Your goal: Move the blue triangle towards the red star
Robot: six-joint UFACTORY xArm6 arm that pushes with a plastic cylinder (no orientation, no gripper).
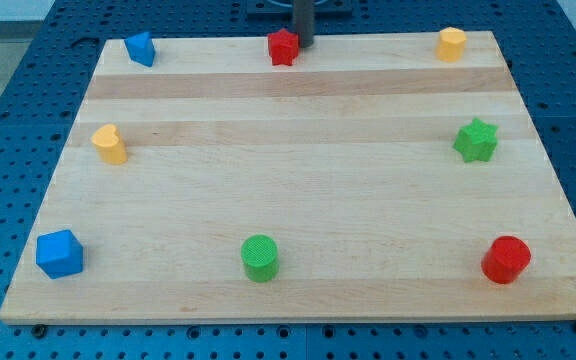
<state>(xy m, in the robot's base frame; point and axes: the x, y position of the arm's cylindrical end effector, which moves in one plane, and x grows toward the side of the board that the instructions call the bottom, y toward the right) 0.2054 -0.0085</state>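
The blue triangle (141, 48) sits near the top left corner of the wooden board (298, 180). The red star (283, 47) sits at the top edge, near the middle. My rod comes down from the view's top, and my tip (302, 45) is just to the right of the red star, touching or almost touching it. The tip is far to the right of the blue triangle.
A yellow hexagonal block (451, 44) is at the top right. A green star (476, 140) is at the right. A red cylinder (506, 260) is at the bottom right. A green cylinder (260, 258), a blue cube (59, 253) and a yellow heart (110, 144) are also on the board.
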